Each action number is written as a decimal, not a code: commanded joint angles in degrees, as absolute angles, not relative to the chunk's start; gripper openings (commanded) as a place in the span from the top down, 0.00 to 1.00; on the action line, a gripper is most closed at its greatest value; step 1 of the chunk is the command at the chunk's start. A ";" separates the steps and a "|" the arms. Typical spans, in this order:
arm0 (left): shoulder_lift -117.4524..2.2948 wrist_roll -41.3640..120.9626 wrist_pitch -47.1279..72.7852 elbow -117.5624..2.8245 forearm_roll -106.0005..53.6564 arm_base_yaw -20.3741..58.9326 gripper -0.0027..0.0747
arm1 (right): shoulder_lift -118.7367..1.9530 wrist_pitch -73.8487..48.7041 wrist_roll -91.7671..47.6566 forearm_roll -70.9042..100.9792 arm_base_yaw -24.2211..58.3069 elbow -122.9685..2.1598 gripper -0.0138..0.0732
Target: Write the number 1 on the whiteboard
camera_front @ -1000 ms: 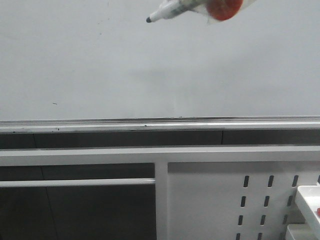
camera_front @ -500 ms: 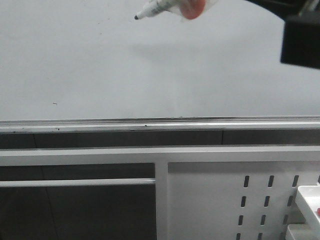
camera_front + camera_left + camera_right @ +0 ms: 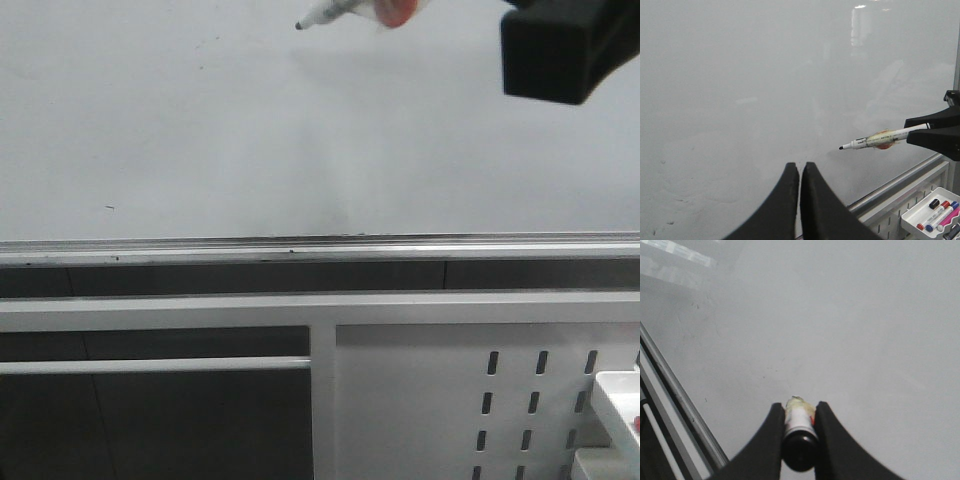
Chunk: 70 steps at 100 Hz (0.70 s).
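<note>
Near the glossy pale whiteboard (image 3: 200,130), the right hand (image 3: 799,425) grips a black-tipped marker (image 3: 875,141); left hand (image 3: 799,172) closed

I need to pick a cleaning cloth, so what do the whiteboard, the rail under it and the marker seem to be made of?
The whiteboard looks like a smooth, glossy coated panel: it mirrors ceiling light in the left wrist view; the exact coating is unclear. The rail looks like brushed silver metal, probably aluminium, with bright streaks along it. The marker, held in the right claw, seems to be white plastic with a dark tip.
</note>
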State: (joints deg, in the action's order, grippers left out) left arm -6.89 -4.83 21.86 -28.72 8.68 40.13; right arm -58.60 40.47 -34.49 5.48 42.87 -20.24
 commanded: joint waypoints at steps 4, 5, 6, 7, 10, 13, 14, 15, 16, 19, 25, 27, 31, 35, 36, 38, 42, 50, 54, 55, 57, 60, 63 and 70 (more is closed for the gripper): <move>-7.69 -5.42 17.12 -29.98 8.45 39.98 0.99 | -59.85 46.44 -35.50 6.33 42.45 -22.23 0.91; -7.69 -5.42 17.12 -29.98 8.45 39.98 0.99 | -59.96 46.56 -35.45 6.45 42.45 -22.23 0.91; -7.69 -5.42 17.12 -29.98 8.45 39.98 0.99 | -60.06 46.57 -35.56 6.57 42.45 -22.23 0.91; -7.69 -5.42 17.12 -29.98 8.45 39.98 0.99 | -60.27 46.66 -35.54 6.69 42.45 -22.34 0.91; -7.69 -5.42 17.12 -29.98 8.45 39.98 0.99 | -60.48 46.79 -35.54 6.97 42.45 -22.34 0.91; -7.69 -5.42 17.12 -29.98 8.45 39.98 0.99 | -60.93 47.09 -35.96 7.49 42.45 -22.34 0.91; -7.69 -5.42 17.12 -29.98 8.45 39.98 0.99 | -61.07 47.20 -35.97 7.70 42.45 -22.34 0.91; -7.69 -5.42 17.12 -29.98 8.45 39.98 0.99 | -61.23 47.34 -36.11 7.77 42.45 -22.34 0.91; -7.69 -5.42 17.12 -29.98 8.45 39.98 0.99 | -61.44 47.33 -36.33 7.88 42.45 -22.34 0.91; -7.69 -5.42 17.20 -29.98 8.45 39.98 0.99 | -61.61 47.60 -36.77 8.19 42.45 -22.34 0.91; -7.69 -5.42 17.20 -29.98 8.45 39.98 0.99 | -62.16 48.23 -37.44 9.03 42.45 -22.34 0.91; -7.69 -5.42 17.20 -29.98 8.45 39.98 0.99 | -62.31 48.63 -37.44 9.45 42.45 -22.34 0.91; -7.69 -5.42 17.20 -29.98 8.45 39.98 0.99 | -62.69 49.19 -37.44 10.21 42.45 -22.34 0.91; -7.69 -5.42 17.33 -29.98 8.45 39.98 0.99 | -62.85 49.55 -37.44 11.05 42.45 -22.34 0.91; -7.69 -5.42 17.34 -29.98 8.45 39.98 0.99 | -62.83 49.58 -37.44 11.31 42.42 -22.34 0.91; -7.69 -5.42 17.34 -29.98 8.45 39.98 0.99 | -62.83 49.70 -37.44 11.46 42.31 -22.34 0.91; -7.69 -5.42 17.48 -29.98 8.45 39.98 0.99 | -62.97 49.83 -37.51 11.48 41.94 -22.34 0.91; -7.69 -5.42 17.73 -29.98 8.45 39.98 0.99 | -63.09 49.95 -37.51 11.83 41.22 -22.34 0.91; -7.69 -5.42 18.30 -29.98 8.45 39.98 0.99 | -63.22 49.95 -37.51 12.15 41.19 -22.34 0.91; -7.69 -5.42 18.30 -29.98 8.45 39.98 0.99 | -63.22 49.95 -37.51 12.14 41.15 -22.34 0.91; -7.69 -5.42 18.60 -29.98 8.45 39.98 0.99 | -63.37 49.95 -37.51 12.14 41.03 -22.34 0.91; -7.69 -5.42 18.82 -29.98 8.45 39.98 0.99 | -63.35 49.95 -37.51 12.14 40.89 -22.34 0.91; -7.69 -5.42 18.97 -29.98 8.45 39.98 0.99 | -63.45 49.95 -37.51 12.14 40.63 -22.34 0.91; -7.69 -5.42 19.06 -29.98 8.45 39.98 0.99 | -63.71 50.47 -37.51 12.43 40.62 -22.34 0.91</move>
